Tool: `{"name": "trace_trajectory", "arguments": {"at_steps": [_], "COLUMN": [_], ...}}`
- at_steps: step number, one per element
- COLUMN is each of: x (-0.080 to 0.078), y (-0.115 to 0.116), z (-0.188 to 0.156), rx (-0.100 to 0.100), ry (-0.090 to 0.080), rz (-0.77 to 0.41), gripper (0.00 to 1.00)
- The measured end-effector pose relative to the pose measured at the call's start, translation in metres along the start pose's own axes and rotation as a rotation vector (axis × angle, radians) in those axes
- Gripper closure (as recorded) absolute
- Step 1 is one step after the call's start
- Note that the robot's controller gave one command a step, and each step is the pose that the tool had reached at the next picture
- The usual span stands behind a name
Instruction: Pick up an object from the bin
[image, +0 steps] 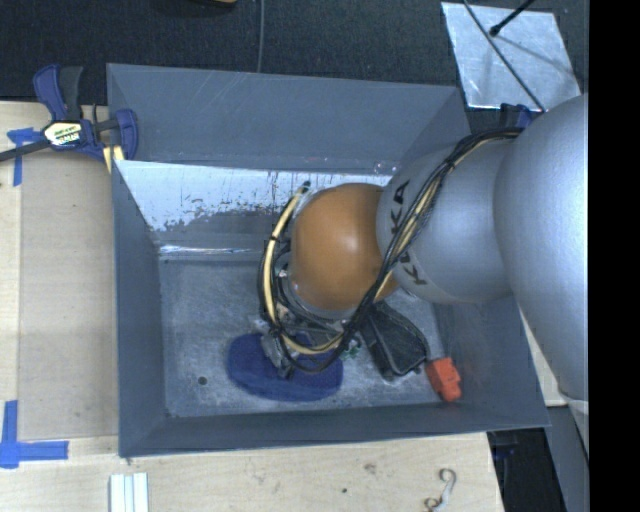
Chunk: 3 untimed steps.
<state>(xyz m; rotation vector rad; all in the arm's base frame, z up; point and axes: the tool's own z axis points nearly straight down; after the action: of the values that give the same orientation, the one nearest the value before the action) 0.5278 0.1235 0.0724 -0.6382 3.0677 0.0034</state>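
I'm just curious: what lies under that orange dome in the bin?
The tool hangs below the orange dome, over a dark blue rounded thing on the bin floor. The dome and cables cover that thing's top edge.

The bin (138, 330) is grey, its floor scuffed pale. The cloth (250, 372) is dark blue; right of it, the case (400, 345) is black and the block (445, 379) orange-red.

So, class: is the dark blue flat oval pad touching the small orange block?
Apart. The camera view shows bare grey bin floor between the dark blue flat oval pad and the small orange block.
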Motion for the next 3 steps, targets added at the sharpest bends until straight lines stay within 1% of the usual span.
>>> {"name": "trace_trajectory", "arguments": {"at_steps": [1, 2, 3], "x": [0.000, -0.029, -0.029], "y": [0.000, 0.038, 0.038], "z": [0.000, 0.001, 0.000], "rx": [0.000, 0.001, 0.000], "ry": [0.001, 0.004, 0.001], "rz": [0.001, -0.100, -0.096], "gripper": [0.00, 0.00, 1.00]}}
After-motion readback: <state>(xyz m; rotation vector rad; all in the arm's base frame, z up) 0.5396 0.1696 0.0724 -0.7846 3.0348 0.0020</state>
